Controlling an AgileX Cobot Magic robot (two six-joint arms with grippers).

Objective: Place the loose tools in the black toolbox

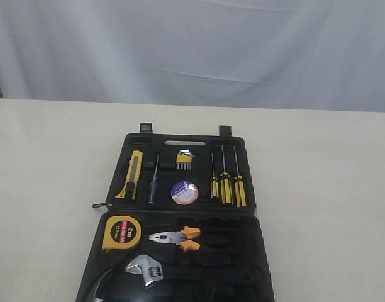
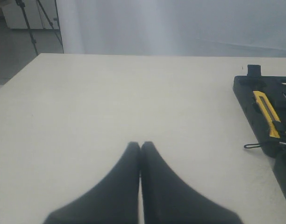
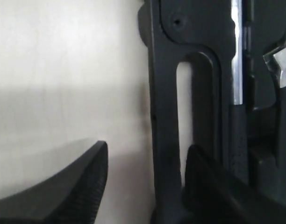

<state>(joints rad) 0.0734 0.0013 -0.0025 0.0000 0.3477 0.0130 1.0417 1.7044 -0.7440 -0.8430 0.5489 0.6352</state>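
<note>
Tools lie seated in the black toolbox [image 1: 243,148], which rests open on the pale table [image 1: 48,163], one half far and one half near. In the far half the yellow-black utility knife [image 1: 132,175] lies at the left, its length running near to far. The hex keys [image 1: 184,159] sit in the middle, and the small black tape roll [image 1: 184,193] with its pale label lies flat just on their near side. Three yellow-handled screwdrivers [image 1: 226,185] stand side by side at the right. In the near half the yellow tape measure [image 1: 121,233] fills the left pocket. The pliers [image 1: 177,238] with orange-black handles lie just to its right, nose pointing left. The silver adjustable wrench [image 1: 144,270] lies nearer still.

Neither arm shows in the exterior view. In the left wrist view the left gripper [image 2: 140,145] hangs over bare table to the left of the toolbox [image 2: 243,86]. Its jaws are pressed together with nothing between them, well apart from the knife [image 2: 266,113].

In the right wrist view the right gripper [image 3: 147,147] has its jaws spread wide and empty. One finger is over bare table and the other over the toolbox [image 3: 164,93], so the case's rim with its handle slot [image 3: 185,116] lies between them. Whether either finger touches the case cannot be told. The wrench [image 3: 281,70] head shows at the edge of that picture.
</note>
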